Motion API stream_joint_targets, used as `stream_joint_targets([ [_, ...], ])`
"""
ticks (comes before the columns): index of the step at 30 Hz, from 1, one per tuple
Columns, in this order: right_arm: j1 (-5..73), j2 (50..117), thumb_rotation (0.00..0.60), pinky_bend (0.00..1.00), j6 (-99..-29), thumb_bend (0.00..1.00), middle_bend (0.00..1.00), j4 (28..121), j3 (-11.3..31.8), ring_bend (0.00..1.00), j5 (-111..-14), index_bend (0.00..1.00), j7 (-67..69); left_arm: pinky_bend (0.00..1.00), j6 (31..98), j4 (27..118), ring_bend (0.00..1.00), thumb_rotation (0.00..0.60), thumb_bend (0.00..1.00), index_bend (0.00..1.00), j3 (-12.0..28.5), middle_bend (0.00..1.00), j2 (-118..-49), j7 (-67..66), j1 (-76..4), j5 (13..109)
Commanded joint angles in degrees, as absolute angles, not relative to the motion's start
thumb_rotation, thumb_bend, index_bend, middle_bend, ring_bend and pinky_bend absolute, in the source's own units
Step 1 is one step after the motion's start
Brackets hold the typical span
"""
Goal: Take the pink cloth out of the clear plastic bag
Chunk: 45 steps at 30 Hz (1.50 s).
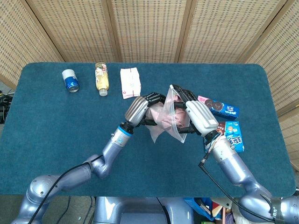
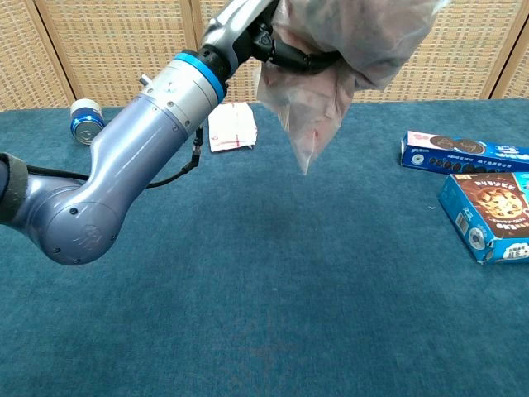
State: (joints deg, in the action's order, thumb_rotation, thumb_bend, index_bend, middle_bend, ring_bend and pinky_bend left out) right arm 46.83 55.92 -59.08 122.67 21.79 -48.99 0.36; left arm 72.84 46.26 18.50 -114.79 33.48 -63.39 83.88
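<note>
Both hands hold the clear plastic bag (image 1: 175,129) above the middle of the blue table (image 1: 56,135). My left hand (image 1: 139,108) reaches in from the left and grips the bag's left end, part of which hangs below its fingers. On the right, my right hand (image 1: 200,115) grips the bag by its right side, fingers curled round the plastic. In the chest view the bag (image 2: 318,107) hangs at the top centre with pink showing through it. My left hand (image 2: 248,23) is at its upper left, and the bag hides the right hand.
Along the far edge lie a blue can (image 1: 71,80), a bottle (image 1: 102,78) and a white packet (image 1: 130,82). Two blue cookie boxes (image 1: 218,107) (image 1: 233,135) lie just right of my right hand. The near half of the table is bare cloth.
</note>
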Motion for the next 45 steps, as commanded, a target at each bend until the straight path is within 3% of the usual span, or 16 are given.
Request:
stream_joint_targets([
  [1,46.6,56.1,0.6,0.0,-59.3,0.71,0.0,122.6,21.9,0.0,-49.1,0.73,0.7,0.29,72.0,47.1,0.09,0.6,0.49,0.2,17.8,0.08,-113.9,32.6,-63.0,84.2],
  [7,45.9,56.1,0.6,0.0,-59.7,0.71,0.0,122.7,22.3,0.0,-49.8,0.73,1.6,0.16,70.7,49.2,0.0,0.6,0.49,0.08,17.3,0.0,-112.1,31.2,-62.1,83.7],
  [16,45.7,56.0,0.6,0.0,-60.0,0.71,0.0,123.1,23.1,0.0,-49.3,0.73,2.0,0.0,70.3,51.4,0.0,0.6,0.47,0.06,16.4,0.0,-109.1,30.4,-60.0,83.6],
  [28,45.0,55.3,0.6,0.0,-59.6,0.71,0.0,123.0,23.2,0.0,-49.5,0.73,2.3,0.0,68.8,56.8,0.0,0.6,0.47,0.06,14.2,0.0,-101.0,30.6,-55.3,83.1],
  [35,44.4,55.4,0.6,0.0,-58.9,0.71,0.0,123.0,22.7,0.0,-51.3,0.73,3.2,0.0,67.6,59.1,0.0,0.6,0.32,0.06,12.7,0.0,-96.6,31.0,-53.3,83.5],
  [45,44.3,54.5,0.6,0.0,-58.6,0.71,0.0,123.6,23.3,0.0,-51.3,0.73,3.3,0.0,64.1,61.3,0.0,0.6,0.31,0.06,10.9,0.0,-92.8,30.8,-52.0,83.6],
])
